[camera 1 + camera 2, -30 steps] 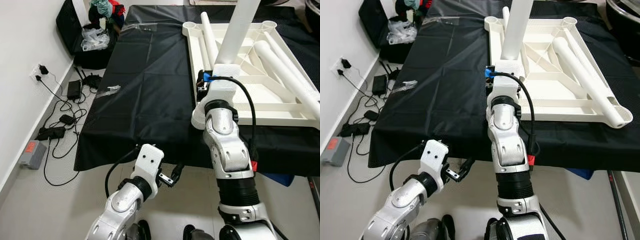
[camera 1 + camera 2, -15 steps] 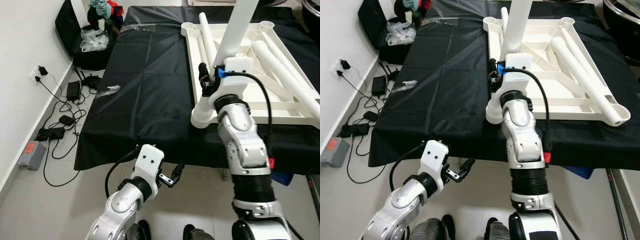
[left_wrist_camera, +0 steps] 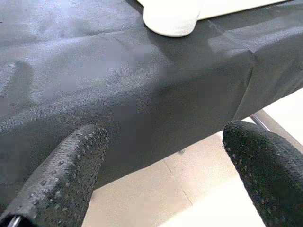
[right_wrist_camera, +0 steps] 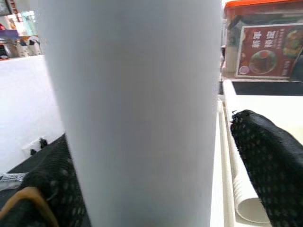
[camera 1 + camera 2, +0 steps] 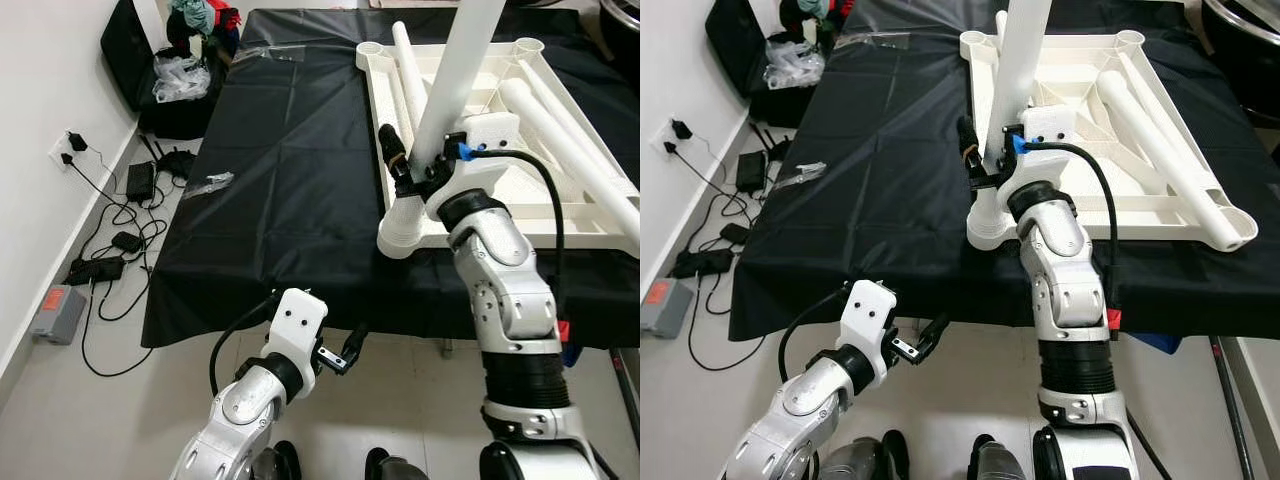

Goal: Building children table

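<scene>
Up on the long table draped in black cloth (image 5: 290, 160) lies the white plastic children's table top (image 5: 1080, 110), upside down with its ribbed underside showing; its near corner socket (image 5: 400, 228) sits back from the cloth's front edge. A tall white tubular leg (image 5: 455, 70) stands tilted in that socket, while three more loose white tubes (image 5: 565, 130) lie across the upturned frame.

From the head cameras, the right gripper (image 5: 415, 165) is raised at the leg's lower part, one black finger on each side of the tube; its wrist camera shows the tube close up between both dotted finger pads (image 4: 265, 156), the right-hand one clear of it, and beyond it an orange-lidded container (image 4: 262, 38) that the head views do not take in.

Low in front of the table edge, the left gripper (image 5: 345, 355) hangs in the air, well apart from the table top. Its wrist camera shows its two black fingers (image 3: 61, 170) spread wide with nothing between them, looking forward and down at the cloth's hem and the socket's round base.

On the floor by the wall, black cables and power adapters (image 5: 120, 235) are strewn near a wall outlet.
</scene>
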You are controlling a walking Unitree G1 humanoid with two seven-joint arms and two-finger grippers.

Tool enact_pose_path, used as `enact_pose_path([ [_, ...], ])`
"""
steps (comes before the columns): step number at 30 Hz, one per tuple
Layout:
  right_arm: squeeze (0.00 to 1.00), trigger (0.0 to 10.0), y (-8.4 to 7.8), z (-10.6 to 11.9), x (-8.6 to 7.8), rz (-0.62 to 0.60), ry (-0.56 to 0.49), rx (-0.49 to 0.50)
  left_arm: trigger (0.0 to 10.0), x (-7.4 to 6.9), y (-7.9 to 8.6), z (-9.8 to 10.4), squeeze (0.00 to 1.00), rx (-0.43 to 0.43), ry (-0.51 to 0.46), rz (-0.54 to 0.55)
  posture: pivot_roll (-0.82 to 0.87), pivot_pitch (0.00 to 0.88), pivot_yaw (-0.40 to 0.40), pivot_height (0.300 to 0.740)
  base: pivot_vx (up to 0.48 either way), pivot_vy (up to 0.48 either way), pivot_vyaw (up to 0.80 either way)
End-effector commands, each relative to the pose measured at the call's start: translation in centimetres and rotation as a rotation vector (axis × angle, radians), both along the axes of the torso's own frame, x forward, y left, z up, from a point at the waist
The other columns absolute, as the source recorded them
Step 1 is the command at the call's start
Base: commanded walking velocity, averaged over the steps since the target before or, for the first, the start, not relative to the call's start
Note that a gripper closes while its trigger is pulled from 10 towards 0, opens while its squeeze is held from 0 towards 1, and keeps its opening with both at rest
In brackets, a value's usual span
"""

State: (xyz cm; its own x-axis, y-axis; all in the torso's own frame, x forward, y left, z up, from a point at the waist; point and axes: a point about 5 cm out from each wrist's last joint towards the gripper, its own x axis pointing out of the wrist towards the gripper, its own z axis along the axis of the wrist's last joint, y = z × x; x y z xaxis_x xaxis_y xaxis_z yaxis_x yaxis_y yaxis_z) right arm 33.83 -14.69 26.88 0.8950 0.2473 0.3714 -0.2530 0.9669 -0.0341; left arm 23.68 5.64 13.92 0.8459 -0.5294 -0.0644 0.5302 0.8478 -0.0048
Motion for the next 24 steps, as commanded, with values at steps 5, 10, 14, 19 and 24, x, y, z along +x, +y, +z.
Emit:
enact_pose_path([
  [5, 0.0, 10.0, 0.6, 0.7, 0.1, 0.281, 0.006, -0.013, 10.0, -0.2, 0.1, -0.3, 0.0, 0.007, 0.018, 0.005, 0.14, 0.237, -0.01, 0.74, 0.0, 0.0, 0.0],
  [10, 0.0, 10.0, -0.1, 1.7, 0.0, 0.473, -0.001, -0.058, 10.0, -0.2, 0.1, -0.3, 0.0, 0.006, 0.018, 0.006, 0.14, 0.235, -0.014, 0.74, 0.0, 0.0, 0.0],
  [14, 0.0, 10.0, -0.4, 2.0, 0.0, 0.571, 0.01, -0.096, 10.0, -0.3, 0.1, -0.3, 0.0, 0.006, 0.018, 0.006, 0.15, 0.233, -0.013, 0.74, 0.0, 0.0, 0.0],
  [19, 0.0, 10.0, -0.5, 1.9, 0.2, 0.668, 0.041, -0.123, 10.0, -0.4, 0.1, -0.4, 0.0, 0.006, 0.017, 0.007, 0.15, 0.226, -0.015, 0.74, 0.0, 0.0, 0.0],
  [24, 0.0, 10.0, -0.4, 1.9, 0.5, 0.73, 0.059, -0.127, 10.0, -0.4, 0.1, -0.2, 0.0, -0.002, 0.01, 0.004, 0.15, 0.226, -0.015, 0.74, 0.0, 0.0, 0.0],
])
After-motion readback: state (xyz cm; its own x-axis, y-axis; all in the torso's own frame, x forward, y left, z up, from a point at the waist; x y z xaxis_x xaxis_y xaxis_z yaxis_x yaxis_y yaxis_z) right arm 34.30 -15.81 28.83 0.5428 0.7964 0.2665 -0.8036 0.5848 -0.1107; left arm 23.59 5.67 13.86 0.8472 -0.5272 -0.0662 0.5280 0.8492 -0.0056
